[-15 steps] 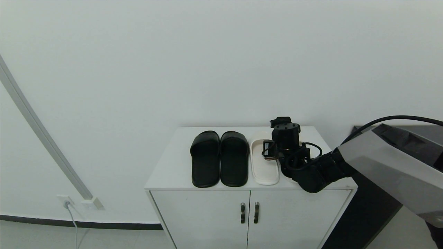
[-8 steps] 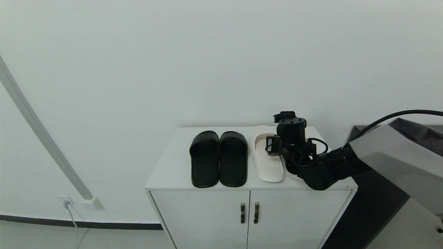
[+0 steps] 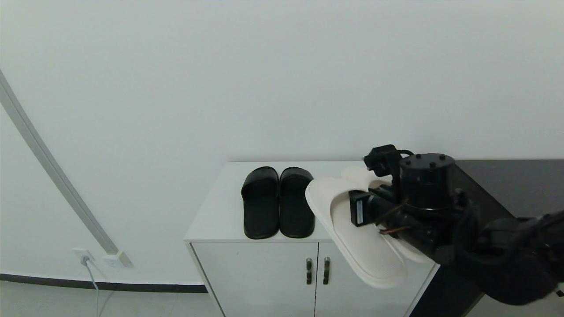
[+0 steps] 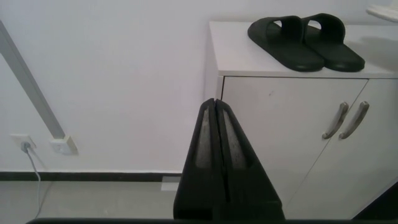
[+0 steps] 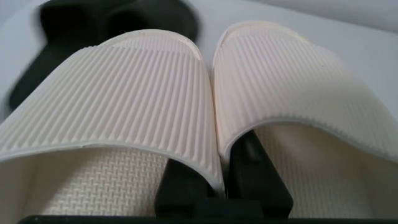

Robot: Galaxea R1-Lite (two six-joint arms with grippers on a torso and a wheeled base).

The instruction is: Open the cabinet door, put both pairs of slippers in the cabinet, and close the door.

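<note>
Both white slippers [image 3: 365, 251] are gripped by the right pincer [image 5: 221, 180], held off the cabinet top [image 3: 216, 220] at its right; black slippers [image 3: 277, 202] rest there. Doors [image 3: 260, 277] are shut, nothing stowed. Left pincer [image 4: 214, 155] is closed, empty.

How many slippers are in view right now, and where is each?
4. Two black slippers lie side by side on the cabinet top. Two white slippers are clamped together in the right pincer, held up at the cabinet's right end.
</note>
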